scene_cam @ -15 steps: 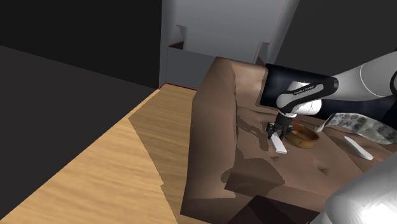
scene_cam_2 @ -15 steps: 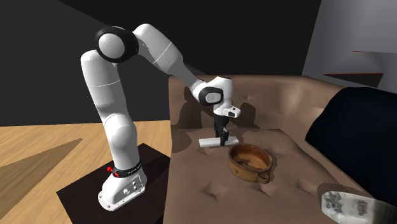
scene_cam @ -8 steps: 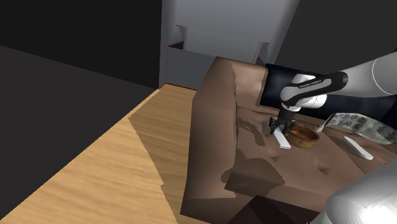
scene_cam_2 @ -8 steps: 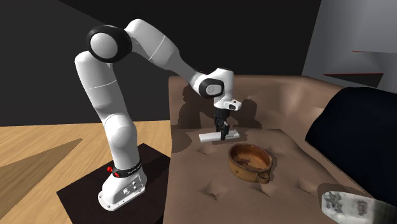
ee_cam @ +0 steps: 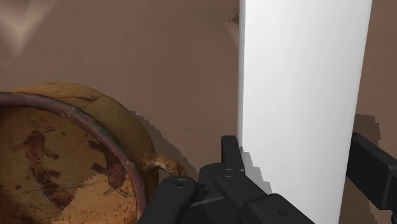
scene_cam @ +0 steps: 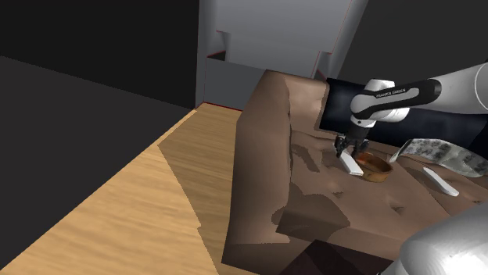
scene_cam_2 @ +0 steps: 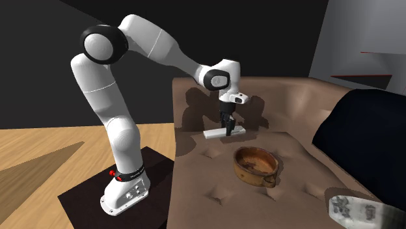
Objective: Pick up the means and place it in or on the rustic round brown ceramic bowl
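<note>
White bar is held up off the brown couch now. A second ago it was lower down, close to the couch seat. Since then it has been lifted a bit at a time. In the shoulder view it has also been carried a little toward the brown bowl.

So the picking up looks done, and the next part is likely the carrying over to the bowl. The bar is not in the bowl yet. In the second exterior view the bar is seen up in the air, and the bowl sits on the couch lower in that view, a little apart from it. In the wrist view the bar is seen just beside the bowl's rim, with brown couch between them. A shadow is cast on the couch next to the bar, so it is likely not touching the seat.

The black gripper is closed on the bar. In the wrist view the gripper is seen with one finger pressed on each long side of the bar, so the fingers are kept as far apart as the bar is wide. Nothing else is touched by them. The bar is gripped across its width and sticks out past the fingers, so it may tip if it is moved fast.
</note>
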You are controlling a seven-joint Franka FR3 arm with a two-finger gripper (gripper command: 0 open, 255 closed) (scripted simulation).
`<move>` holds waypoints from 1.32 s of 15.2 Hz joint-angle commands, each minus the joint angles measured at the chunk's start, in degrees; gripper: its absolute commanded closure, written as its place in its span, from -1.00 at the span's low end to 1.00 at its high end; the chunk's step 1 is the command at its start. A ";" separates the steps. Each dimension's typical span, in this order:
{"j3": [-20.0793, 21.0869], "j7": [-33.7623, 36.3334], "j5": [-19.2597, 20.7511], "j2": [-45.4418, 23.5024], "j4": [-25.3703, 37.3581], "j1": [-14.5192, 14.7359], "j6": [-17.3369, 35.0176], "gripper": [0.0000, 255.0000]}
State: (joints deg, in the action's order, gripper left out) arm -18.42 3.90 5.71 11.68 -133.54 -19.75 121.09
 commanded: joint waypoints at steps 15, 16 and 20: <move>-2.98 -5.57 0.20 -0.22 9.64 -1.89 -9.13 1.00; -3.92 -7.12 0.03 -1.18 10.70 -2.37 -9.18 1.00; -7.52 -13.48 -1.32 -5.65 15.58 -4.35 -9.57 1.00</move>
State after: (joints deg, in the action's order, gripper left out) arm -24.83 -7.54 4.80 7.38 -119.30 -23.47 111.50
